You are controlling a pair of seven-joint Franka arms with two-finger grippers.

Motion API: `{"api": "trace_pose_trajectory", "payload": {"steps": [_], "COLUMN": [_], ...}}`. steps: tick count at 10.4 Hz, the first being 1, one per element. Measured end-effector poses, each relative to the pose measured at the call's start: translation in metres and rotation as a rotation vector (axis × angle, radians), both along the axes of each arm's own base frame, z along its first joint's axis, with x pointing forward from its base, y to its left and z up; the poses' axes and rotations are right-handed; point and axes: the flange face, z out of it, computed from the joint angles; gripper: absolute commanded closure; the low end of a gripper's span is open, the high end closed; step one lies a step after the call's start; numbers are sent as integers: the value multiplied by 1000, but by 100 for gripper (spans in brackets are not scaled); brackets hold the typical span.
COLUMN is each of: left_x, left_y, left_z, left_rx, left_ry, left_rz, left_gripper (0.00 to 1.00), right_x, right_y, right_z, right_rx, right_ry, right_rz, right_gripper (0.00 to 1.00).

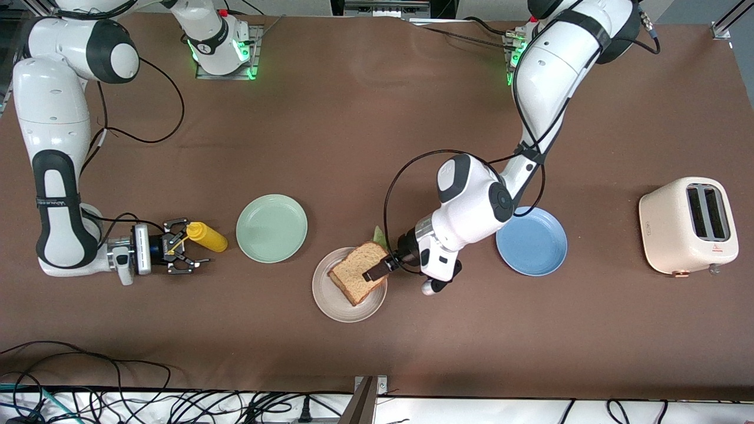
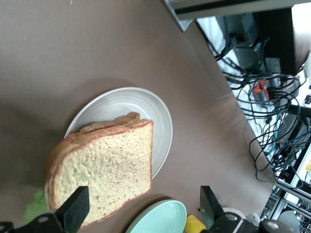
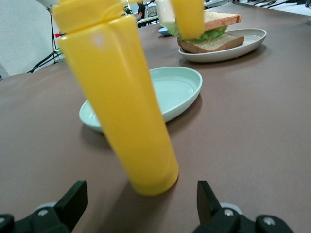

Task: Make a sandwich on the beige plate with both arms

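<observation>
Sandwich (image 1: pixel 357 272) sat assembled on beige plate (image 1: pixel 330 297); left pincer (image 1: pixel 382 269) and right pincer (image 1: pixel 182 252) gaped empty, so each should lift straight off.

Robotics laboratory test bench.
Brown-covered surface (image 1: pixel 353 118) with bolted, green-lit arm bases (image 1: pixel 224 53), loose cables (image 1: pixel 147 400) along the near edge, aluminium framing (image 1: pixel 727 20) and equipment clutter (image 2: pixel 272 73) past the edge.
</observation>
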Motion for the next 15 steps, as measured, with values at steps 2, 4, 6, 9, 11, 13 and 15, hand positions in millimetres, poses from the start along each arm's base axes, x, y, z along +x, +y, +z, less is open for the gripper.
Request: {"api": "trace_pose_trajectory", "payload": {"steps": [2, 4, 6, 9, 11, 13, 15], "left_x": [14, 22, 22, 9, -14, -33, -36], "left_y": [23, 50, 92, 183, 223, 265, 328], "left_z": [34, 68, 111, 186, 224, 251, 251], "left_rx": [-3, 15, 83, 203, 374, 500, 540], "left_ry": [-48, -34, 48, 152, 171, 171, 183], "left_rz": [34, 13, -65, -134, -224, -336, -432], "left_gripper": [0, 0, 0, 0, 0, 0, 0], "right_x": [-4, -3, 4, 12, 11, 4, -9], "right_y": [-31, -61, -80, -80, -67, -44, -24], "right_z": [9, 38, 102, 204, 262, 318, 363], "right_rx": [-51, -161, -334, -631, -819, -981, -1048], "right_ry": [1, -8, -1, 10, 45, 109, 258], "right_rz": [-12, 3, 16, -57, -196, -360, -618], "right_gripper": [0, 0, 0, 0, 0, 0, 0]}}
